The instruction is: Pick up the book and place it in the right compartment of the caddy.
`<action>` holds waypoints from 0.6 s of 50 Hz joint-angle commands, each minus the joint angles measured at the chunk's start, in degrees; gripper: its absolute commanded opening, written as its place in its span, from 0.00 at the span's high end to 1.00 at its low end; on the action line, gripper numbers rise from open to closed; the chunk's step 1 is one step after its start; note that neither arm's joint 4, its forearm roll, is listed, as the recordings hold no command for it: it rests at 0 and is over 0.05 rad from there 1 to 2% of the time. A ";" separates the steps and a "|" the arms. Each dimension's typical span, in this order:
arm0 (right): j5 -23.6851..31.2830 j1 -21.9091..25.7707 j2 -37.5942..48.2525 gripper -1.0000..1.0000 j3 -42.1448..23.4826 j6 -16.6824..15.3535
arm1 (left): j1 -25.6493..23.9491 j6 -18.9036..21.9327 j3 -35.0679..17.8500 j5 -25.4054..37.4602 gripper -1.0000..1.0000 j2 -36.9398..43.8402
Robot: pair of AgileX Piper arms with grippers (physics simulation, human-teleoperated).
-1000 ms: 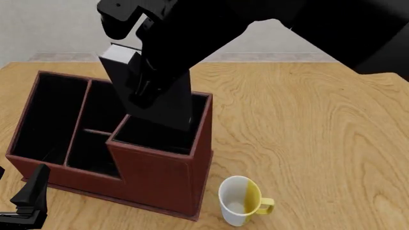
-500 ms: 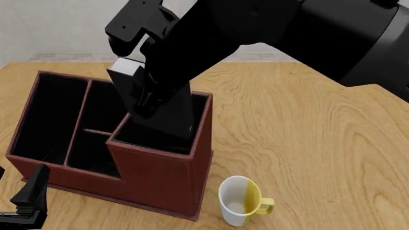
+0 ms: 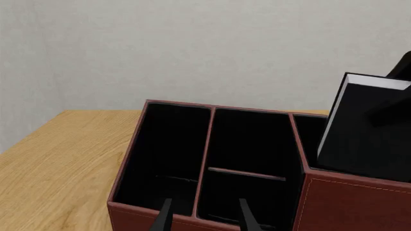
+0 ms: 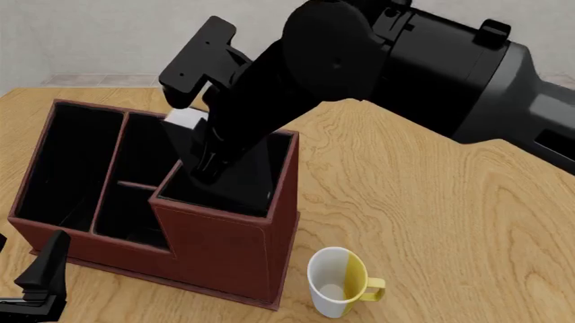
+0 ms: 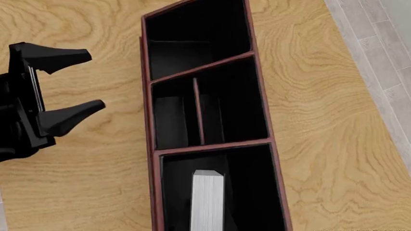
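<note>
With our right pincer (image 4: 209, 158) clamped on the book (image 3: 366, 134), we hold it upright so it fits the caddy's (image 4: 215, 249) right compartment (image 5: 257, 192).

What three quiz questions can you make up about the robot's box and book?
1. True or false: the book sticks up out of the right compartment of the caddy.
2. How many sections does the caddy have? A) two B) four C) six
3. Fill the gap: the mug is white and ____.

Key: 1 true; 2 B; 3 yellow.
</note>
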 commanded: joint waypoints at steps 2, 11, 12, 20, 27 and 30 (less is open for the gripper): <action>-2.05 -0.44 -0.09 1.00 2.04 1.77 | 0.00 0.00 0.00 0.00 0.00 0.00; -2.24 -1.08 0.01 1.00 2.63 1.38 | 0.00 0.00 0.00 0.00 0.00 0.00; -2.26 -1.21 0.03 1.00 2.77 1.19 | 0.00 0.00 0.00 0.00 0.00 0.00; -2.41 -1.49 0.18 0.00 2.54 1.24 | 0.00 0.00 0.00 0.00 0.00 0.00; -2.57 -1.67 0.46 0.00 2.62 0.96 | 0.00 0.00 0.00 0.00 0.00 0.00; -2.55 -1.65 0.41 0.00 2.66 1.09 | 0.00 0.00 0.00 0.00 0.00 0.00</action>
